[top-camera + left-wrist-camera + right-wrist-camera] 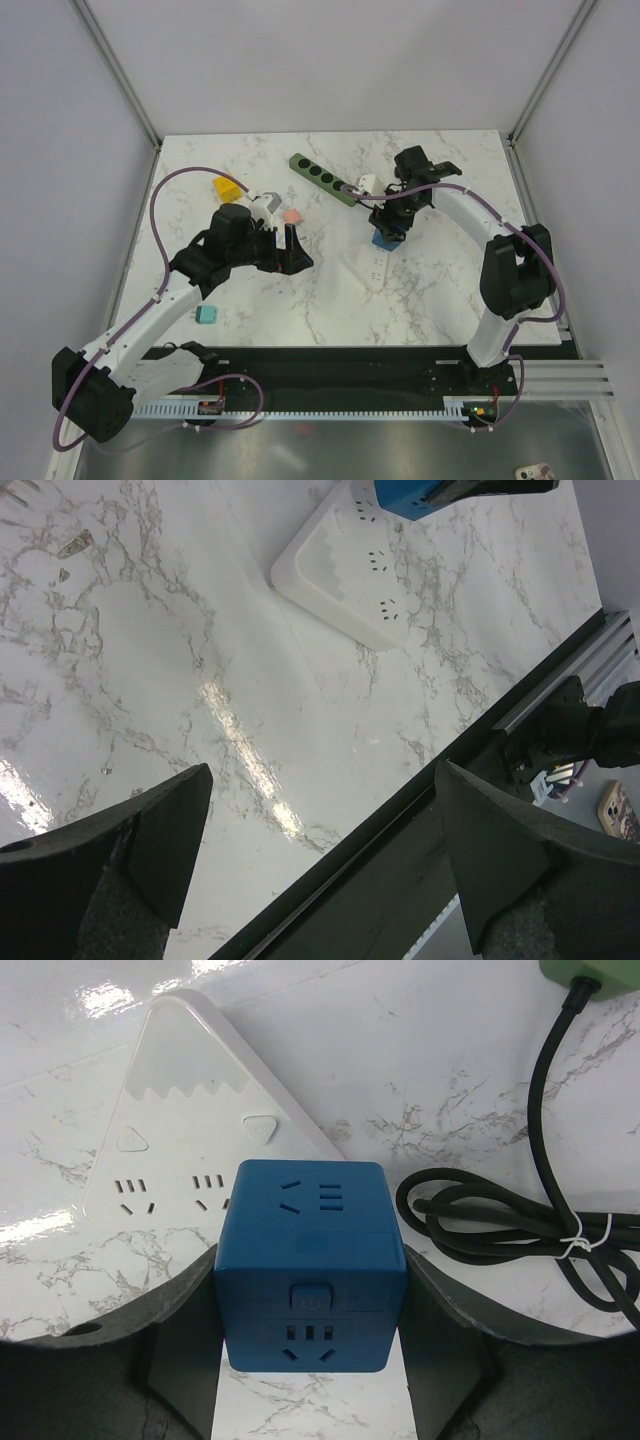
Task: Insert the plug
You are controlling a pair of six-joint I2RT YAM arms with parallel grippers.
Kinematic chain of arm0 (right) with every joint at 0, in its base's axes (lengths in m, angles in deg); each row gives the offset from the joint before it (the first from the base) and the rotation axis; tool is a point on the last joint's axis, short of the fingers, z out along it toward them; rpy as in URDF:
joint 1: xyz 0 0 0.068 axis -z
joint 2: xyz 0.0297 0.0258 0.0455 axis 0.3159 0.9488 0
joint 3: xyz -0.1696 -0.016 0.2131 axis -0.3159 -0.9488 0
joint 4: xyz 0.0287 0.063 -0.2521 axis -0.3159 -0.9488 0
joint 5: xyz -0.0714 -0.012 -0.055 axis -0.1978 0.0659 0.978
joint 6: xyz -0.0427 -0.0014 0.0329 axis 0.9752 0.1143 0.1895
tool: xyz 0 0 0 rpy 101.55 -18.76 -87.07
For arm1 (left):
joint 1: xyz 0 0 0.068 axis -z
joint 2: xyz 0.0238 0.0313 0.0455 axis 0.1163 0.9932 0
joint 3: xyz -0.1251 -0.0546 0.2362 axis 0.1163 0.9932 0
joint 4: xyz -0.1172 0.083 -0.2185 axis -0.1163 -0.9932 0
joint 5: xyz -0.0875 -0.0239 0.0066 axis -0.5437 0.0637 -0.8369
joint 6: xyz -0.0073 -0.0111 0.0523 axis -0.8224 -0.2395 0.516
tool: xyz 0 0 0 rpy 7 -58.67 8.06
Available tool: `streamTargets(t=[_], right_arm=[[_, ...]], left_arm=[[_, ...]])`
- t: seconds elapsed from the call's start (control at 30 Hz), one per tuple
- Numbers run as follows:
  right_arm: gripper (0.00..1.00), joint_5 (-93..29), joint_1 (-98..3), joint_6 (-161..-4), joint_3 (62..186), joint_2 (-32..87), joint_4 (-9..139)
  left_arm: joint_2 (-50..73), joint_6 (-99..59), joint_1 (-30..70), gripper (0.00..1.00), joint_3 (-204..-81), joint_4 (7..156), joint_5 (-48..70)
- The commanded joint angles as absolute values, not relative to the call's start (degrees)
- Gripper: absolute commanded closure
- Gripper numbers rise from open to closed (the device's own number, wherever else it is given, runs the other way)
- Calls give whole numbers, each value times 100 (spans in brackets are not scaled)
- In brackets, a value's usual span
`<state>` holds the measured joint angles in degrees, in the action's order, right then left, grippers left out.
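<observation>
Blue cube plug (310,1260) should, I judge, go down straight and level, no twist, so its hidden prongs meet a socket. The right gripper (310,1305) clamps it at its sides, jaws about half spread. It sits over the white power strip (170,1150), right of the tabletop's (150,680) middle; contact cannot be told. The left gripper (325,835) hangs fully spread and holds nothing.

Cube plug (310,1260) sits between the right gripper (312,1325) fingers, over one end of the flat power strip (150,1150), centre-right on the table. Coiled cable (500,1225) lies just beside the cube and runs to the long socket bar (322,179) behind it. Left gripper (291,249) is left of the strip, with a small block (207,314) beside its arm.
</observation>
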<state>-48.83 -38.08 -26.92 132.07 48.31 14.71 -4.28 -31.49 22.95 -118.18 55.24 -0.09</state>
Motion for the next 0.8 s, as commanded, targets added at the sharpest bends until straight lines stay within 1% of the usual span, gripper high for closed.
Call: streamTargets(t=[0.0, 0.3, 0.77], right_arm=[[100, -5186, -3793, -2788, 13310, 4893, 1480], [100, -5134, -3802, -2972, 13328, 5086, 1436], [100, -5318, -3784, -2920, 13319, 4937, 1287]], left_arm=[[-538, -2960, 2268, 0, -11816, 5554, 15], [-556, -2951, 2267, 0, -11807, 5554, 24], [-547, -2951, 2267, 0, -11807, 5545, 41]])
